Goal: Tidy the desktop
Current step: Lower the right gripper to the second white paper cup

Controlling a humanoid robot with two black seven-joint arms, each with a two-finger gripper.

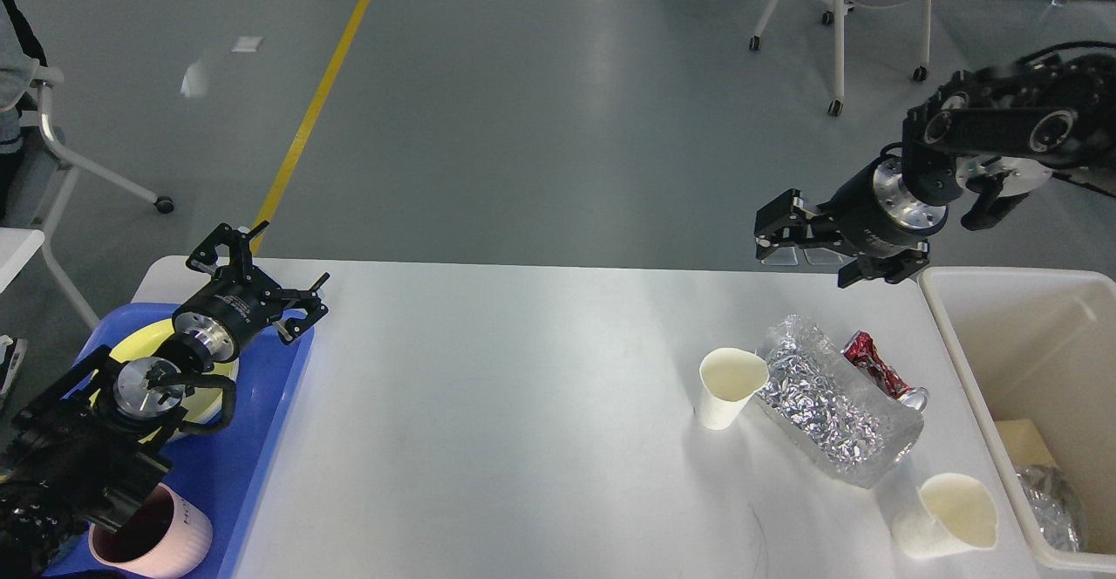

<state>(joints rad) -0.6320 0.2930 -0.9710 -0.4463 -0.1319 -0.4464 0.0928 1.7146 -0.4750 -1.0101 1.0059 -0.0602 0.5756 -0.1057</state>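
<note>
- Large white matte counter (488, 439) fills the lower frame; litter clustered lower right: crinkled silver foil bag (833, 413), crushed red can (876, 372), two white paper cups (728, 385).
- Looks light, crushable stuff; I'd grip the bag mid-body, gently.
- Right end effector (785, 235), upper right above the clutter, fingers apart, empty.
- Left end effector (261, 278) spread over blue plastic tray (261, 439).
- Cream bin (968, 370) at right edge; grey floor beyond.

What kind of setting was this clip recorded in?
Probably a lab or workshop hall, not a home: a wide grey floor with a yellow line, wheeled chairs standing loose, and a white desktop staged with cups and trash beside a bin.
</note>
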